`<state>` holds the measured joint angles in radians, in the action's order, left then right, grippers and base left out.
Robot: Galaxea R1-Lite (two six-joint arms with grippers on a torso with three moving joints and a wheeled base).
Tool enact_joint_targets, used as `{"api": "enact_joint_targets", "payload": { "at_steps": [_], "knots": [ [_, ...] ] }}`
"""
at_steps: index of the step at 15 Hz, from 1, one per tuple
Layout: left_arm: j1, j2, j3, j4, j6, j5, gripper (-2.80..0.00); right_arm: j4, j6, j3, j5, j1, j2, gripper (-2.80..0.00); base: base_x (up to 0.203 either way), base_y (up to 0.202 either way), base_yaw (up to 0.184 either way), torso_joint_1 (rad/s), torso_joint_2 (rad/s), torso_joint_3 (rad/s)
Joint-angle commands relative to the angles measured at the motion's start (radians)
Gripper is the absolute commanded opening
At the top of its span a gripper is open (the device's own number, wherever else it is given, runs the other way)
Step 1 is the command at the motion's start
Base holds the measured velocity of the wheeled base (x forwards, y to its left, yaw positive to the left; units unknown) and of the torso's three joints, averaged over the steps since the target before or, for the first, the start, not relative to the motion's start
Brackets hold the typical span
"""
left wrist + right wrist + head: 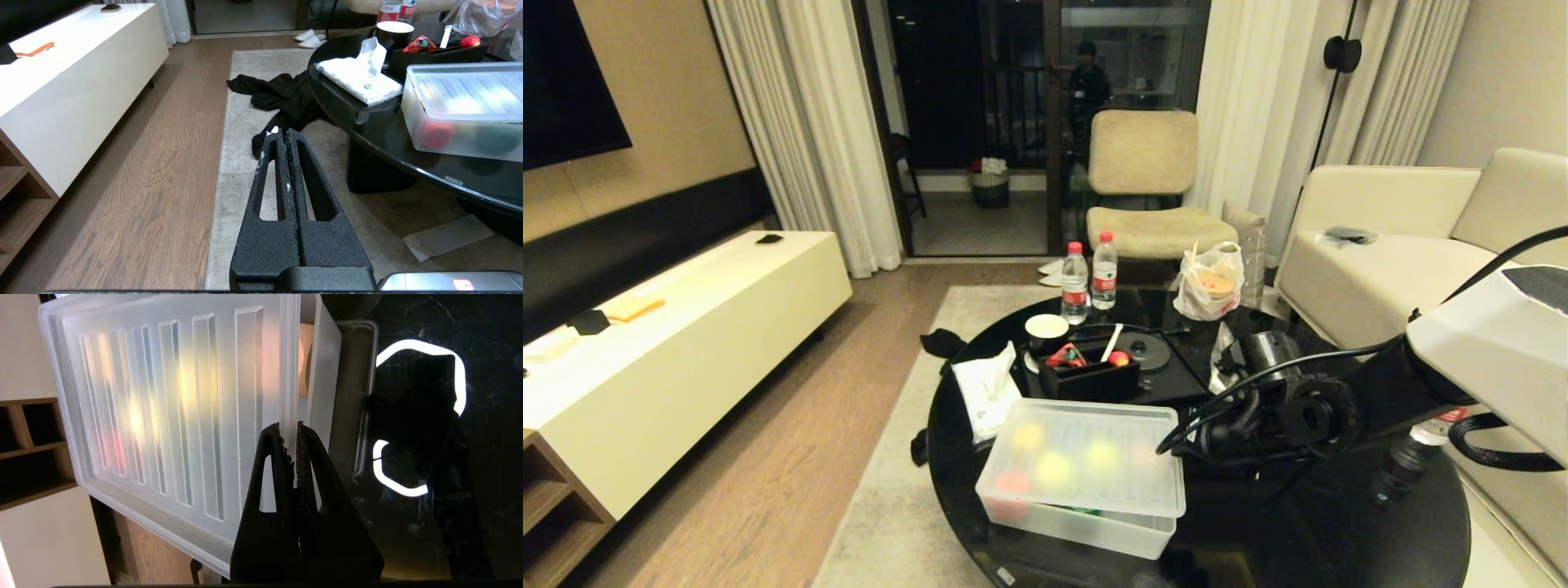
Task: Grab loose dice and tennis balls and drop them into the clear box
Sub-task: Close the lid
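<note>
The clear box (1078, 523) stands on the near left part of the round black table (1339, 523), its ribbed lid (1094, 457) lying slightly askew on top. Blurred yellow, yellow-green and red shapes show through the lid; a red die (437, 134) and a green one (494, 141) show through the wall. My right gripper (289, 430) is shut on the lid's (171, 416) right-hand rim, just over the box wall (325, 375). A beige die (304, 363) peeks through the gap there. My left gripper (282, 134) is shut and empty, parked over the rug left of the table.
Behind the box are a black organiser tray (1086, 380), a tissue pack (984, 392), a cup (1046, 331), two water bottles (1075, 286) and a plastic bag (1210, 282). A black garment (282, 96) and a paper sheet (447, 237) lie on the floor.
</note>
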<state>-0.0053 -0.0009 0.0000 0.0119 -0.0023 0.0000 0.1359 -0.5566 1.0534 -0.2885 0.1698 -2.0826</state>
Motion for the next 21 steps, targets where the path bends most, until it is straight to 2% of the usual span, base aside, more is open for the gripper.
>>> {"api": "enact_joint_targets", "payload": {
  "at_steps": [1, 12, 21],
  "knots": [
    [0.001, 0.001, 0.003, 0.000, -0.001, 0.000, -2.80, 0.017, -0.003, -0.022, -0.003, -0.001, -0.002, -2.80, 0.000, 0.000, 0.000, 0.000, 0.00, 0.000],
    [0.001, 0.001, 0.003, 0.000, -0.001, 0.000, -2.80, 0.018, 0.002, -0.058, -0.027, 0.005, -0.008, -2.80, 0.000, 0.000, 0.000, 0.000, 0.00, 0.000],
    [-0.001, 0.001, 0.003, 0.000, -0.001, 0.000, -2.80, 0.013, 0.041, -0.047, -0.008, 0.028, -0.037, -2.80, 0.000, 0.000, 0.000, 0.000, 0.00, 0.000]
  ]
}}
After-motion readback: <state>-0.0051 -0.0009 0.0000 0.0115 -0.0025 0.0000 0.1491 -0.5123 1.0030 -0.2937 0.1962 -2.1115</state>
